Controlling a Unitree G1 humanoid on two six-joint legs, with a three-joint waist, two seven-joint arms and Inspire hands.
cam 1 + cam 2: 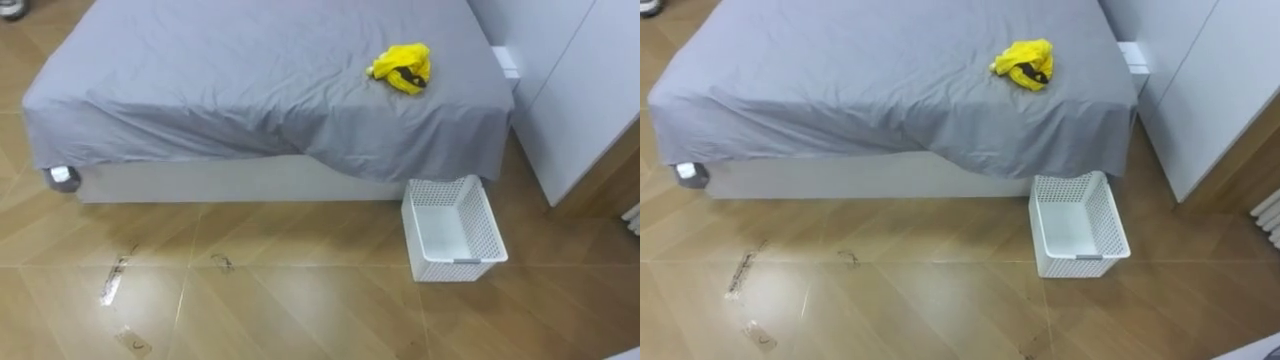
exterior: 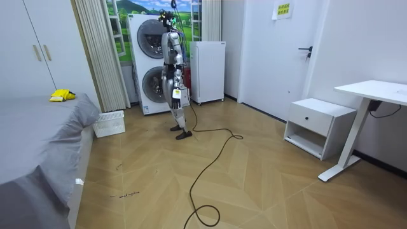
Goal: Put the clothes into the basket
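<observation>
A crumpled yellow garment [image 1: 402, 67] with a dark patch lies on the grey bed sheet [image 1: 250, 80], near the bed's right corner. In the right eye view the garment [image 1: 1022, 62] sits in the same place. A white perforated basket [image 1: 452, 228] stands on the floor just below that corner, open side up and with nothing in it. In the room view I stand by the stacked washing machines [image 2: 147, 63], a few steps from the bed, facing it. My left hand [image 2: 176, 95] hangs by my hip, too small to read. My right arm hangs on the far side of my body.
A white wardrobe [image 1: 580, 90] rises to the right of the bed, close to the basket. Wooden floor [image 1: 250, 290] stretches between me and the bed. In the room view a white cabinet [image 2: 208, 70], a nightstand [image 2: 315, 124] and a desk [image 2: 375, 95] stand to the right.
</observation>
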